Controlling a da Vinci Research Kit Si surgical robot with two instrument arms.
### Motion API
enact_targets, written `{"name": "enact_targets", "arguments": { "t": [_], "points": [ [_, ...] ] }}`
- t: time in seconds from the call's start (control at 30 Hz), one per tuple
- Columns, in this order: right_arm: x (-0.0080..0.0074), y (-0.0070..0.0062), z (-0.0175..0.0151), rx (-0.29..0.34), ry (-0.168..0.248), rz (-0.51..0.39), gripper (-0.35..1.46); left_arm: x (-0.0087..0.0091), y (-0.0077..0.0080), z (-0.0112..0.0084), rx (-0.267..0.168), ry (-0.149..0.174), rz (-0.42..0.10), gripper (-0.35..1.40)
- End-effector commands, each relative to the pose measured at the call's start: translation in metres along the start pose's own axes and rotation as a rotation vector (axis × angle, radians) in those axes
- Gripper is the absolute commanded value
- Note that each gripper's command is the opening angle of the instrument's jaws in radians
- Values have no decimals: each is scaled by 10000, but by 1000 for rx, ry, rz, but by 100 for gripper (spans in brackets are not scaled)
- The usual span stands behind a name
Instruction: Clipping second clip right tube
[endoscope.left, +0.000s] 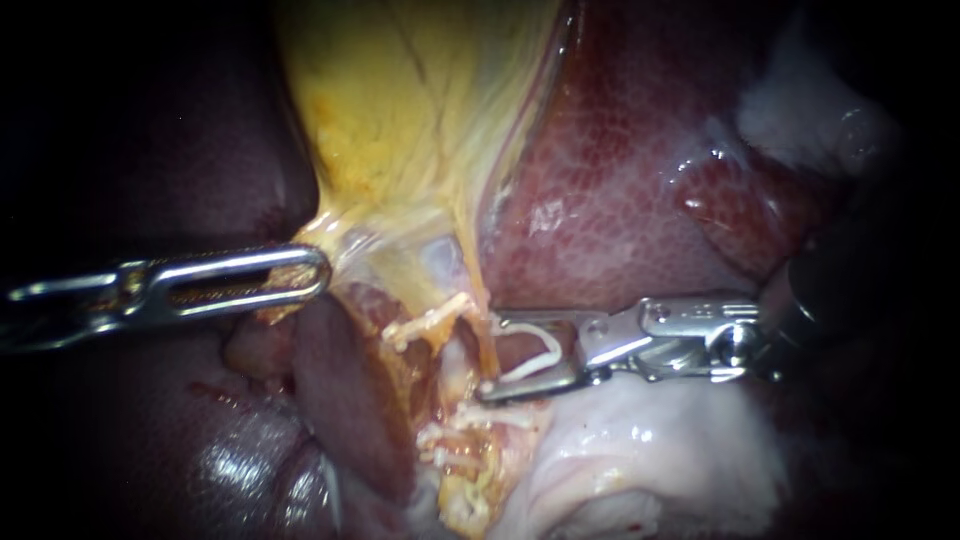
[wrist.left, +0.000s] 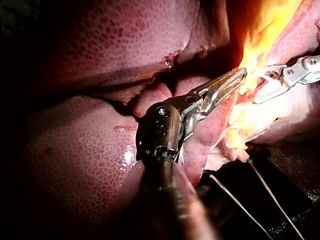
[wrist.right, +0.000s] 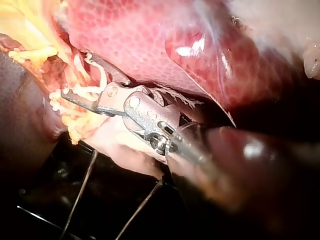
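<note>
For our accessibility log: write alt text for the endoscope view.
The right instrument, its end effector holding an open white clip, reaches the pale strands below the yellow gallbladder, beside the red liver. The left instrument touches the gallbladder's lower edge from the other side.

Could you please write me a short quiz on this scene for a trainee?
1. True or false: the right instrument carries a white clip in its pincer.
2. Which instrument grips the gallbladder? A) the left instrument B) the right instrument C) neither
3. Fill in: the mottled dark red organ beside the gallbladder is the ____.
Key: 1 true; 2 A; 3 liver.
</note>
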Motion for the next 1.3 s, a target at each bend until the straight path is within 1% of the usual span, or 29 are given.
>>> {"name": "enact_targets", "arguments": {
  "t": [0.03,0.1,0.13,0.17,0.27,0.37,0.43,0.57,0.6,0.63,0.67,0.7,0.73,0.8,0.93,1.17,1.23,1.27,1.3],
  "points": [
    [0,-4,2,16,4,0,60,0,0,0,-1,0,0,-35],
    [0,-11,6,55,8,3,59,0,0,0,-1,0,0,-35],
    [0,-17,8,88,2,-1,59,0,0,0,-1,0,0,-35],
    [0,-21,11,107,-4,0,58,0,0,0,-1,0,0,-35],
    [-4,-31,18,143,-17,-4,56,0,0,1,-1,0,0,-35],
    [-12,-33,23,174,-30,-2,53,0,0,1,-1,0,0,-35],
    [-17,-31,26,176,-34,3,52,0,0,1,-1,0,0,-35],
    [-20,-27,26,173,-35,16,47,1,0,1,-1,-1,1,-35],
    [-19,-27,25,173,-37,28,39,1,0,1,-1,-1,1,-35],
    [-20,-28,22,173,-41,57,22,1,0,1,-1,-1,1,-35],
    [-21,-29,17,190,-56,90,-7,1,0,1,-1,-1,1,-35],
    [-21,-29,17,210,-71,96,-28,1,0,1,-1,-1,1,-35],
    [-22,-28,16,211,-75,94,-35,1,0,1,-1,-1,1,-35],
    [-24,-27,17,206,-83,96,-35,1,0,1,-1,-1,1,-35],
    [-27,-25,18,205,-87,93,-35,1,0,1,-1,-1,1,-35],
    [-27,-25,18,207,-88,92,-35,2,0,1,-2,-1,1,-35],
    [-26,-25,17,197,-83,93,-35,2,0,1,-2,-1,1,-35],
    [-26,-25,16,177,-78,93,-15,2,0,2,-2,-1,1,-35],
    [-25,-25,14,167,-73,94,13,2,0,2,-2,-1,1,-35]
  ]
}}
